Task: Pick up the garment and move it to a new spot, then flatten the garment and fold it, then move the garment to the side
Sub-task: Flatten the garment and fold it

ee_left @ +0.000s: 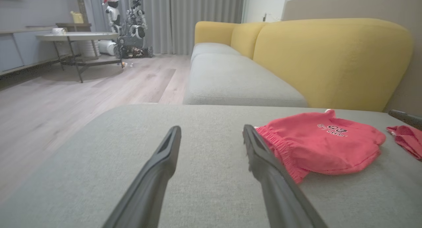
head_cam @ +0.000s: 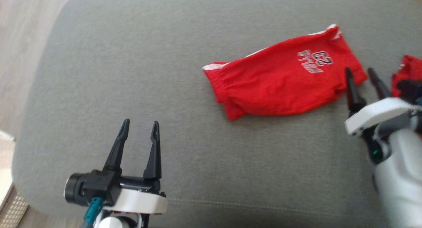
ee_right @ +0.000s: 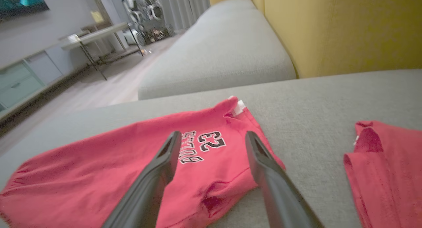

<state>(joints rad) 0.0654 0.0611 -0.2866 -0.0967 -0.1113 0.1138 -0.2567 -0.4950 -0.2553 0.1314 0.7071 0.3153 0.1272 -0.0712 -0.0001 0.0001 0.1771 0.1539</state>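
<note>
From the head camera you see your left tool [head_cam: 141, 122] low over the grey sofa seat [head_cam: 132, 56], its two fingers spread apart with nothing between them. The red shorts [head_cam: 283, 86] lie well off to its right and further ahead. Your right tool [head_cam: 358, 70] has its fingers apart and empty too, the tips right at the leg end of the shorts. Whether they touch the cloth you cannot tell from here. A second red garment [head_cam: 408, 73] lies just to the right of that tool. In the left wrist camera the fingers stand wide over bare cushion, and the gathered waistband of the shorts sits just past the right fingertip, apart from it. In the right wrist camera the open fingers frame the printed number on the shorts. The cloth lies under and ahead of the tips, and the other red piece is off to their right. As for progress, the shorts look doubled over on themselves, one leg on the other, and fairly flat. So the pick-up, the flattening and at least one fold appear done. Nothing is gripped at this moment, so moving the folded shorts to the side looks like what is left for you.
</note>
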